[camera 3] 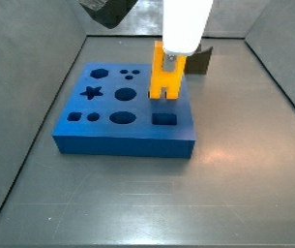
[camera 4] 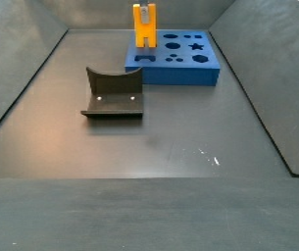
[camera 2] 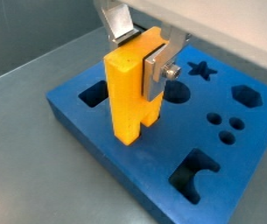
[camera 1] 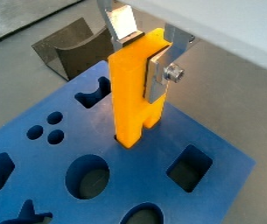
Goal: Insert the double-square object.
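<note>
- Looking in both wrist views, we see the gripper [camera 1: 144, 54] with its fingers [camera 2: 159, 63] clamped on the upper part of the yellow bar [camera 1: 137, 87].
- We see the bar upright, its prongs at the top face of the blue block [camera 3: 124, 138].
- A dark curved block [camera 4: 113, 93] sits close to the blue block on the table [camera 4: 152, 147].
</note>
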